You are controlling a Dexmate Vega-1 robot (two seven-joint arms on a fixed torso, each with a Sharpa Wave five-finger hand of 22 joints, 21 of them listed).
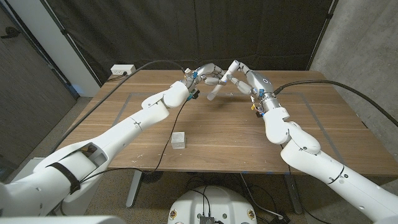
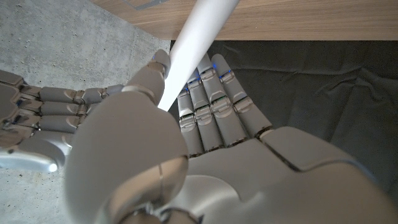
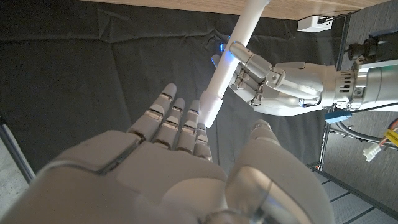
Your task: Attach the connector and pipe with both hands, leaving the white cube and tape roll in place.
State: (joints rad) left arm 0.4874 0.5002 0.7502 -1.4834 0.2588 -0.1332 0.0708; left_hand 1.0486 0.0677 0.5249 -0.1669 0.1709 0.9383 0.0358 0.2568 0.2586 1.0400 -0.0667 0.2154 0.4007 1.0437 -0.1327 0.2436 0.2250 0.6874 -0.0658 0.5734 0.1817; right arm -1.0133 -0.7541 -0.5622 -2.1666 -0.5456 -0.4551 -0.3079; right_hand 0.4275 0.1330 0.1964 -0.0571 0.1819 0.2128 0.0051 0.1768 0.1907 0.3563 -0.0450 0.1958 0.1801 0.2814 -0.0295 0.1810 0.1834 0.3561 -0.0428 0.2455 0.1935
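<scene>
The white pipe [image 1: 217, 91] is gripped above the bench [image 1: 323, 137] by the left hand [image 1: 208, 74]; the right hand [image 1: 239, 76] is open next to it; the white cube [image 1: 179, 140] is left untouched.

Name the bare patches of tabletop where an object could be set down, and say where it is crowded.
Bare wood lies right of the white cube, between both forearms, and along the table beyond the right arm. It is crowded at the far middle, where the left hand holds the pipe next to the open right hand.

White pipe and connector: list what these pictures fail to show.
Connector: head view, too small, covered by fingers of left hand and right hand; joined or not, unclear.
White plastic pipe: right wrist view, near end hidden behind right hand's fingers; grip unclear.
Left wrist view: pipe's far end cut off by picture's edge.
</scene>
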